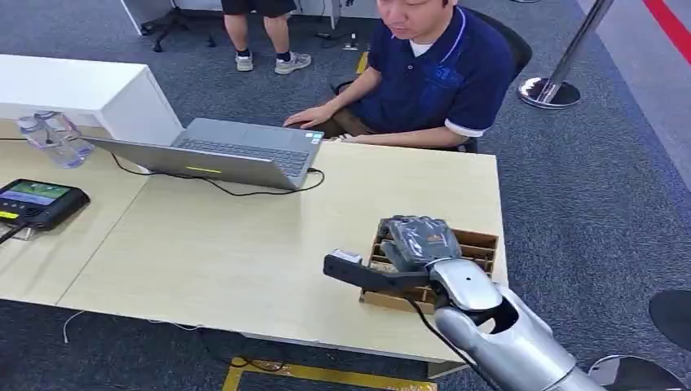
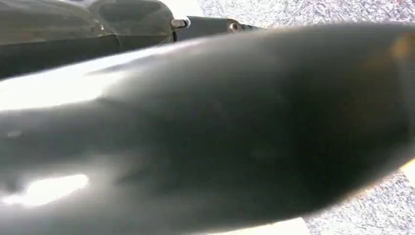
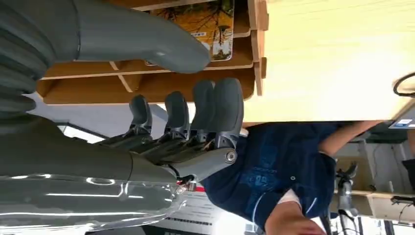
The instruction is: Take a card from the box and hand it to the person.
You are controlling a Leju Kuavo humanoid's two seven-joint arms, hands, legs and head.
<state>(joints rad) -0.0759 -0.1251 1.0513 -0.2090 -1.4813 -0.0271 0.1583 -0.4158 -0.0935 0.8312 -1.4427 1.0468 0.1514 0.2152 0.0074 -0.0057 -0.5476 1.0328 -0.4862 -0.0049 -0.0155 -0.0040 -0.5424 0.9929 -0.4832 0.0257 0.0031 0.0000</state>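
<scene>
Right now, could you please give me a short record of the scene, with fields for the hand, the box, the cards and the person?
right hand: over the box, fingers apart, holding nothing
box: brown, with dividers, at the table's right end near the front edge
card: yellow-orange picture card lying in a compartment; none taken out yet
person: seated across the table in a dark blue shirt, hand at the laptop
left hand: cannot tell from the blurred wrist view

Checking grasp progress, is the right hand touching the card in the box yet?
Cannot tell. In the right wrist view the right hand has its thumb crossing the card in the box; neither contact nor gap shows plainly.
</scene>
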